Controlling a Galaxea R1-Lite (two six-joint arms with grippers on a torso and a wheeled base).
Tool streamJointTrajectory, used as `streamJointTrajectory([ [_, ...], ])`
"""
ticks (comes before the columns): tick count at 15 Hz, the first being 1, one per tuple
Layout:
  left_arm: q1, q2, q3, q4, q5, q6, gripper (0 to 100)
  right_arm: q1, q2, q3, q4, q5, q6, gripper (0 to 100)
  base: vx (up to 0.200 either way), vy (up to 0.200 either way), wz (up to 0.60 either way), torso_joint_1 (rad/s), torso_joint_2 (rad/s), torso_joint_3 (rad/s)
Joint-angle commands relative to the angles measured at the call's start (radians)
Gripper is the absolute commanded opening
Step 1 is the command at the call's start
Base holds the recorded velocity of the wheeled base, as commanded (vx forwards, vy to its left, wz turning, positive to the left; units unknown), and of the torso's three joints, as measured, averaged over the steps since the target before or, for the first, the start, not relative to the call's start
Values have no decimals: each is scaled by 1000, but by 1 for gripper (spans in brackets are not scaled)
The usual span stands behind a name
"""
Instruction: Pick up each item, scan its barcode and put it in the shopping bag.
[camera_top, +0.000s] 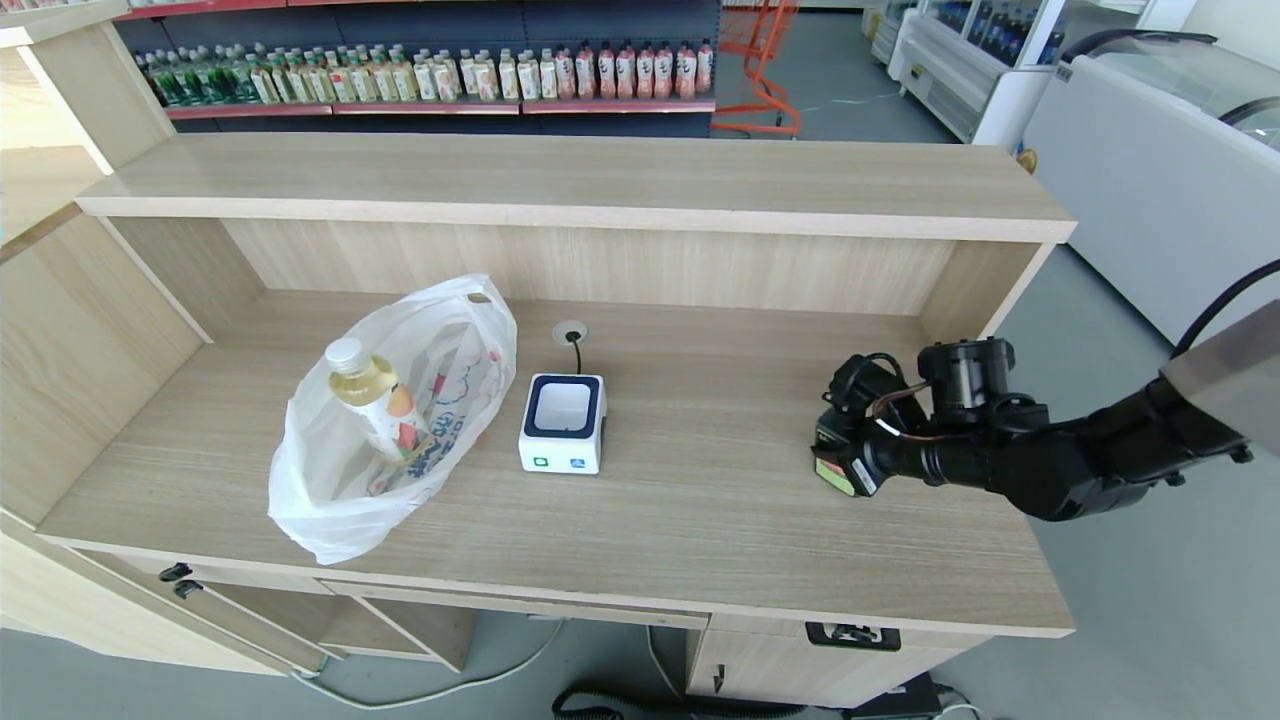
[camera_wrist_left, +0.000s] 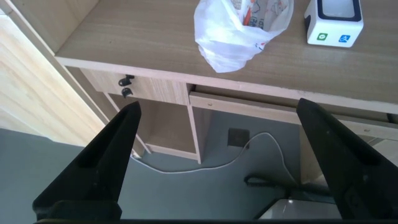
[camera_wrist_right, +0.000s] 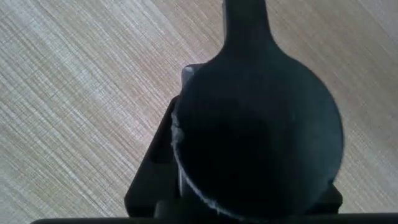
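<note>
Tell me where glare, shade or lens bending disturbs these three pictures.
Head view: the wide lens splays the sides of the light wooden counter, whose top shelf has a pale sheen at the left. Left wrist view: the open left hand has fingers that look dark against the desk and grey floor. Right wrist view: a dark round shape hides part of the wood grain.

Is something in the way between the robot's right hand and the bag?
Yes. The scanner sits on the counter, right between the right gripper and the bag. Nothing else lies on that stretch, so the arm would probably just need to pass over the scanner.
</note>
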Motion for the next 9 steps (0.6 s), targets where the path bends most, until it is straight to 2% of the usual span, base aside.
streamJointTrajectory([
  [1,-1,0,0,0,1,0,100,3,-4,3,-5,1,-2,0,0,0,0,0,0,0],
  [4,0,0,0,0,1,0,100,1,-58,79,-107,0,1,0,0,0,0,0,0,0],
  [5,-1,0,0,0,1,0,100,-5,-110,154,-174,0,1,0,0,0,0,0,0,0],
  [7,-1,0,0,0,1,0,100,-37,-271,385,-390,-6,-12,0,0,0,0,0,0,0],
  [8,-1,0,0,0,1,0,100,-57,-329,497,-509,-6,-75,0,0,0,0,0,0,0],
  [9,-1,0,0,0,1,0,100,-80,-380,559,-550,4,-195,0,0,0,0,0,0,0],
])
